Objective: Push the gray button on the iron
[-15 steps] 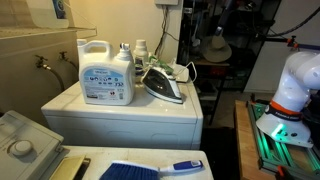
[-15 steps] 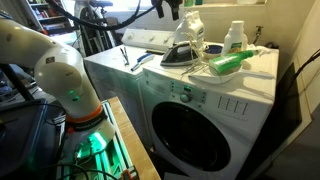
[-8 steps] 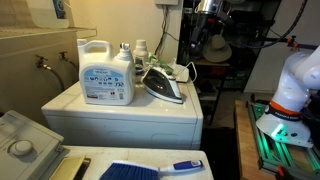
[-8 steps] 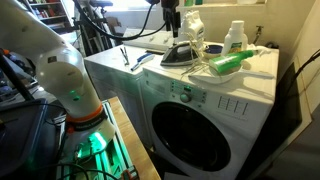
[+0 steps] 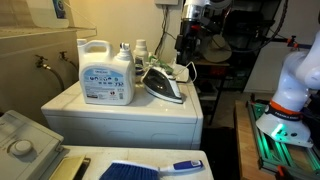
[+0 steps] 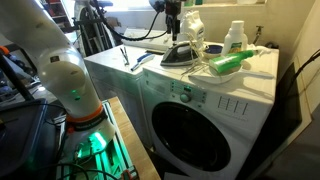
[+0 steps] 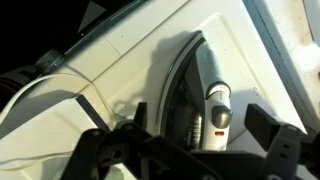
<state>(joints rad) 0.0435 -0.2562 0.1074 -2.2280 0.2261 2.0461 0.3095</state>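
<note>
Plainly, we were looking at a cramped laundry room: a white front-loading washing machine (image 6: pixel 235 100) with a flat white top, a beige wall behind it, and dark cluttered shelving further back. On the top stood a big white plastic detergent jug with a blue label (image 5: pixel 106 72), a few small bottles (image 5: pixel 140 50) behind it, and a green object (image 6: pixel 228 63) lying toward one edge. The robot's white base (image 5: pixel 292 85) stood beside the machine, over a green glow.

The dark wedge-shaped clothes iron with a pale lower edge (image 5: pixel 162 84) rested flat on its soleplate on the washer top, just beside the jug. Its long axis ran diagonally across the lid, the taller end back by the bottles and the low, thin end toward the front right in that exterior view. In the wrist view the narrow nose pointed to the top of the picture, with a round gray knob (image 7: pixel 219 118) on the handle (we could not read any markings on it).

The black two-finger gripper (image 5: pixel 186 48) hung above the iron, clear of it, its fingers (image 7: pixel 278 138) spread wide and holding nothing.
</note>
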